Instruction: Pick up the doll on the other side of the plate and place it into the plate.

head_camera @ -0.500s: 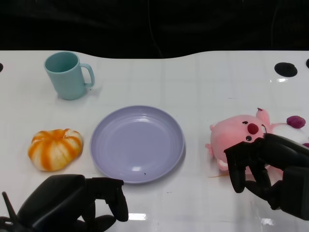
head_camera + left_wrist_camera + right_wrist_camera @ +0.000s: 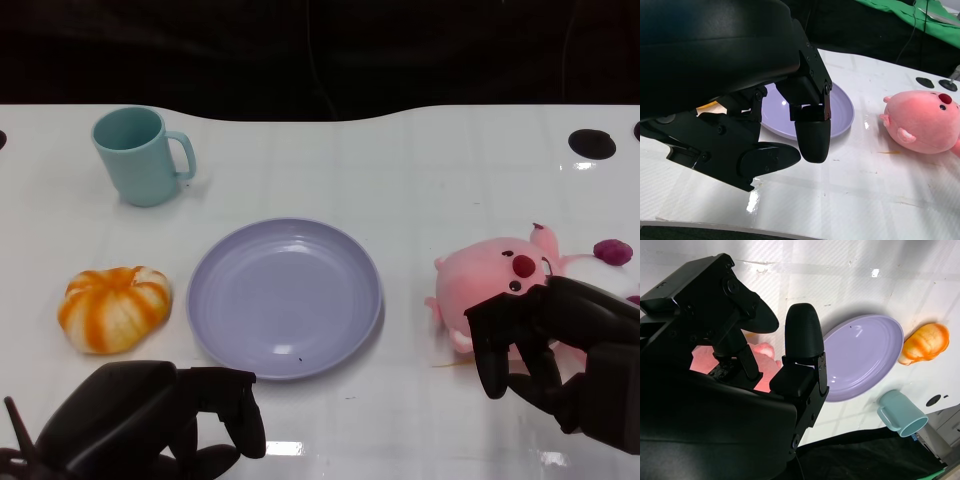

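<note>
The pink plush doll lies on the white table to the right of the lavender plate. My right hand hovers at the doll's near right side, fingers nearly closed and curved over it, holding nothing. The right wrist view shows pink plush between and behind the fingers, with the plate beyond. Low at the front left, my left hand is empty with its fingers apart. In the left wrist view the doll and plate lie past its fingertips.
An orange pumpkin toy sits left of the plate. A teal mug stands at the back left. A small purple object lies at the doll's right end. A black disc marks the back right of the table.
</note>
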Robot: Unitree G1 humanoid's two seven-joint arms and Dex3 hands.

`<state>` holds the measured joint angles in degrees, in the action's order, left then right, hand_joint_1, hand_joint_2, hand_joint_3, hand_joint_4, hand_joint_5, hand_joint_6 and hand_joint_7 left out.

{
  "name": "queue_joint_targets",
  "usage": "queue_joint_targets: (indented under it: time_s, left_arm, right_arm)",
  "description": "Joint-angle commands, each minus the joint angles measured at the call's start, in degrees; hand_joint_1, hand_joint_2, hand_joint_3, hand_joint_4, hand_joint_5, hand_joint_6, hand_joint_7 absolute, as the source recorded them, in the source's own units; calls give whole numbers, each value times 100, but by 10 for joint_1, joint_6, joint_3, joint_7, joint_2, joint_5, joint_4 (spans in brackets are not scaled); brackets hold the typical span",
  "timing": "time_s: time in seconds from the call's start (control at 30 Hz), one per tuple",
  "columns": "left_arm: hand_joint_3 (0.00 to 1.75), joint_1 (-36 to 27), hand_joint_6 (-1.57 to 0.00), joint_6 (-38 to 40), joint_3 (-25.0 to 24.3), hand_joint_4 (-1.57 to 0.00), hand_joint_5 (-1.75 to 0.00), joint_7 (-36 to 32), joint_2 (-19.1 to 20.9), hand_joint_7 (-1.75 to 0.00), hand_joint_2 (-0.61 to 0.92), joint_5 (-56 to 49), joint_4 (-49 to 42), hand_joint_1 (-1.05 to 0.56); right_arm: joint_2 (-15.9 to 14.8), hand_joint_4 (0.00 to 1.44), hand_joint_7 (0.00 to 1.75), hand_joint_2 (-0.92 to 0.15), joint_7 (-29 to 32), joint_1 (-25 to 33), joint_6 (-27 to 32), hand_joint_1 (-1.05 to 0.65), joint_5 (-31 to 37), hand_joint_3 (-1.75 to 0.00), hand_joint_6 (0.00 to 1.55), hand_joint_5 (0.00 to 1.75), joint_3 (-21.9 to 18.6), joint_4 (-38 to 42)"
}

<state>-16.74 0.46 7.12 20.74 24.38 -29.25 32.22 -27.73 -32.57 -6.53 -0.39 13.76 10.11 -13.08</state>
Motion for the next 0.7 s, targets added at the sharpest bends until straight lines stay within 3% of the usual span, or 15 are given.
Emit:
queue_joint_targets:
  time_s: [0.03,0.3,0.43,0.57,0.7]
  left_arm:
    - [67,3,-76,-1,-4,-71,-142,2,6,-110,72,5,-1,-19]
    - [68,3,-77,-3,-3,-72,-142,1,5,-110,71,4,-2,-19]
    - [69,4,-77,-2,-3,-72,-142,2,6,-109,71,5,-3,-19]
    - [69,4,-77,-2,-3,-72,-142,2,6,-109,70,5,-4,-19]
    - [70,4,-77,3,-2,-72,-142,5,5,-109,70,5,-1,-19]
  right_arm:
    - [-7,85,152,-39,0,-6,-3,-5,-4,-130,75,175,-2,1]
    - [-2,84,151,-39,8,-4,-9,-4,-6,-128,76,175,-5,6]
    - [10,83,138,-40,20,-1,-9,-2,-19,-125,78,173,-14,7]
    - [24,80,112,-43,36,-1,-30,-2,-43,-115,82,148,-24,21]
    - [31,80,83,-49,46,-3,-39,-8,-52,-94,82,122,-29,26]
